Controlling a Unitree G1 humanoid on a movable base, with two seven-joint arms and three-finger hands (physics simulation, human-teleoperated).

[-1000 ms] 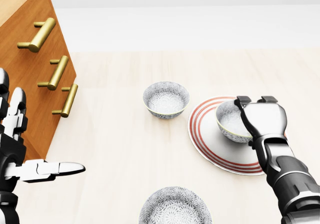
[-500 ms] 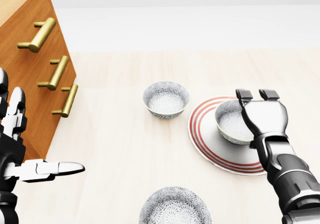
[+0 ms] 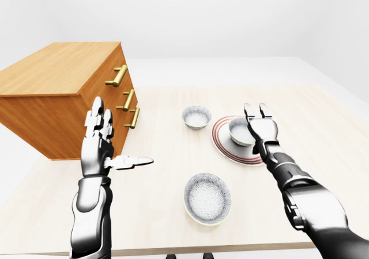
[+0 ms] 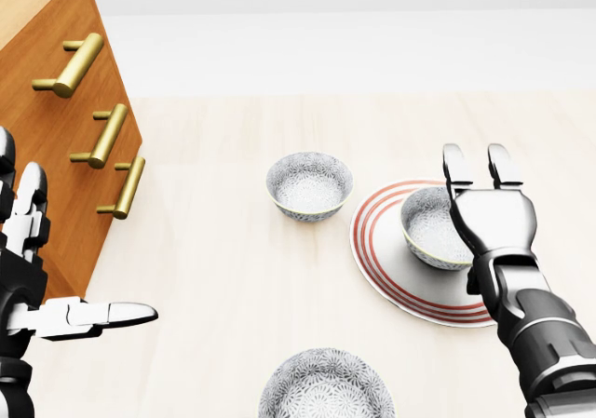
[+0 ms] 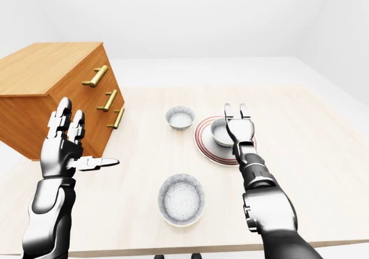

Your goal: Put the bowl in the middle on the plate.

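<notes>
A small patterned bowl [image 4: 428,229] sits on the red-ringed white plate [image 4: 396,274], toward the plate's far side in the head view. My right hand [image 4: 476,170] is open just right of that bowl, with its fingers [image 4: 453,171] pointing straight up and away from the rim and its palm close to the bowl's right wall. Far to the left my left hand [image 3: 118,138] is open in the air with its thumb pointing right, holding nothing.
A second patterned bowl [image 4: 309,184] stands on the table left of the plate. A larger one [image 4: 326,388] lies near the bottom edge of the head view. A wooden drawer chest [image 4: 56,111] with brass handles [image 4: 104,137] fills the left side.
My right hand's fingers, which were hooked over the bowl's rim, have straightened upward and let go. The bowl stays on the plate. The left hand has not moved.
</notes>
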